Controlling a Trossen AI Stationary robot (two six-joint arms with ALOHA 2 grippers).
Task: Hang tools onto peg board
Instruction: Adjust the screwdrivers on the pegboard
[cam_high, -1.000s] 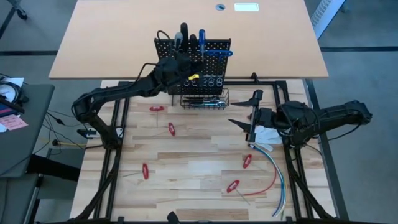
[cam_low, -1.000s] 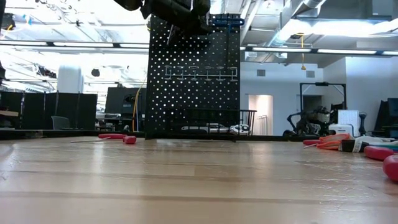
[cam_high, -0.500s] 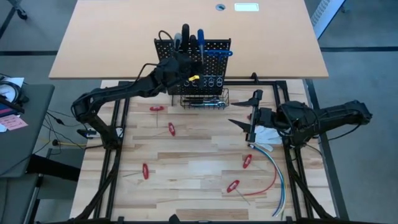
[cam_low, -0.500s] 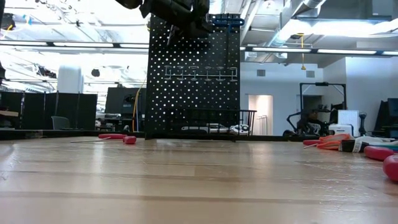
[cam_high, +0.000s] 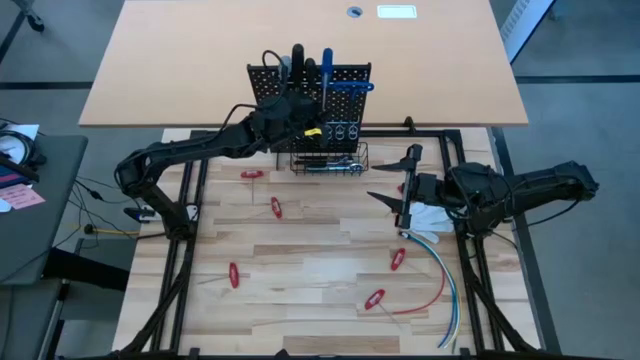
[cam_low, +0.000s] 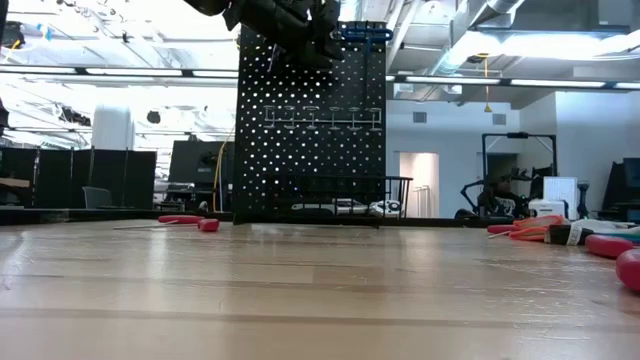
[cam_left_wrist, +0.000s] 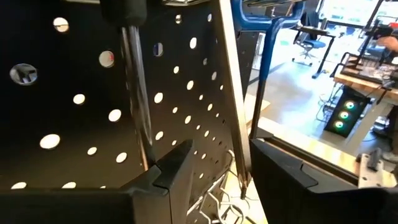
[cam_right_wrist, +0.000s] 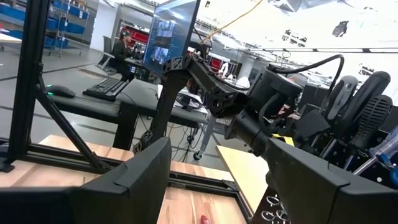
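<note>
- The left gripper (cam_high: 300, 112), at the upper centre of the high view, is backing slightly away from the black perforated upright metal peg board (cam_high: 350, 78); a second ago it was pressed closer against the panel's top edge.
- Its jaws are parting in the left wrist view, with nothing clamped between them: a black-handled screwdriver (cam_left_wrist: 132, 68) is hanging just ahead of the fingers, standing on its own against the board.
- Judging by that, this tool is now hung and the grip is being let go, so one more item is off the list.
- Beside it a blue T-handle hex key (cam_left_wrist: 266, 37) is already hanging.
- The right gripper (cam_high: 404, 190), at the right middle of the high view, is waiting wide open and empty, unmoved since the earlier frame.
- Small red-handled tools (cam_high: 276, 208) are lying on the light wooden tabletop (cam_high: 320, 250), unchanged, not yet hung.
</note>
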